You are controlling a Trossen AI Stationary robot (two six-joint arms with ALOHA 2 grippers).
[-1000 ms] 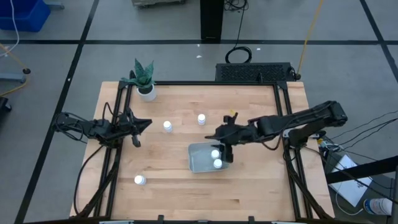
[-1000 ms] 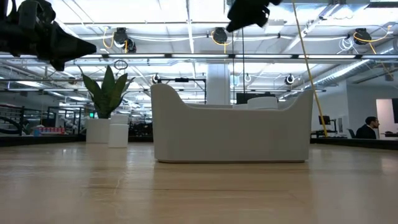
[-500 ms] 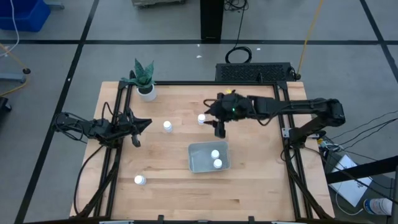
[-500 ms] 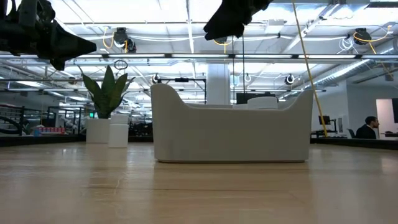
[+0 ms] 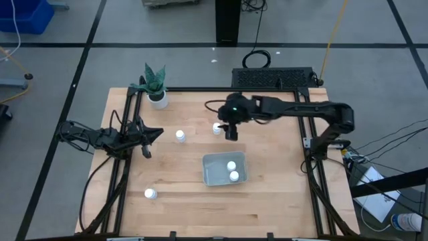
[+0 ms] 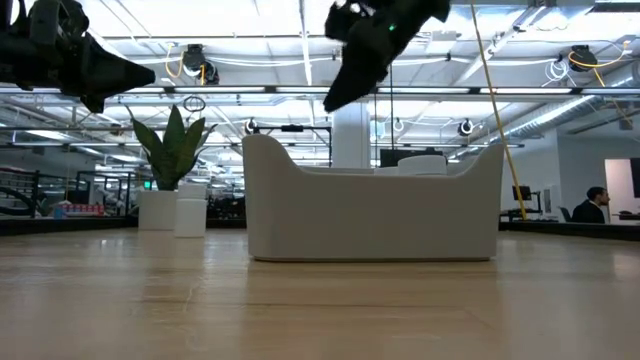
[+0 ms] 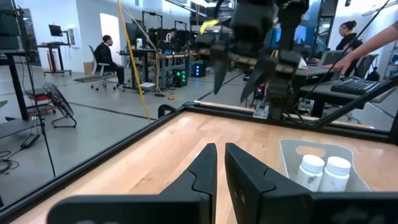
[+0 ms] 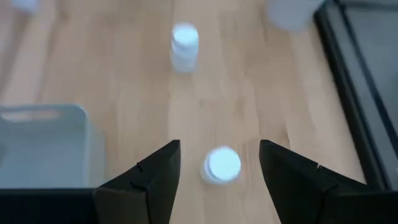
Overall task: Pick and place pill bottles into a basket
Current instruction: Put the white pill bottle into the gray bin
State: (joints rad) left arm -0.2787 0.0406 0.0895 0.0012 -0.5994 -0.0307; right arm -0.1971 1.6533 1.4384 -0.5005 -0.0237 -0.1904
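The pale grey basket (image 5: 215, 175) holds two white pill bottles (image 5: 231, 165) (image 5: 234, 176). Three more bottles stand on the table: one far of the basket (image 5: 217, 128), one left of it (image 5: 180, 136), one near the front left (image 5: 150, 194). My right gripper (image 5: 231, 132) is open and hangs above the table beside the far bottle. In the right wrist view that bottle's cap (image 8: 222, 165) shows below and between the open fingers (image 8: 155, 180), untouched. My left gripper (image 5: 151, 134) waits at the table's left, shut and empty.
A white pot with a green plant (image 5: 157, 97) stands at the far left corner. Black frame rails run along the table's left, right and far edges. In the low view the basket (image 6: 370, 210) fills the middle. People show in the room beyond the table.
My right gripper has gone from above the basket toward the table's far edge and a little left, coming over the far bottle. The two bottles in the basket have stayed where they were.
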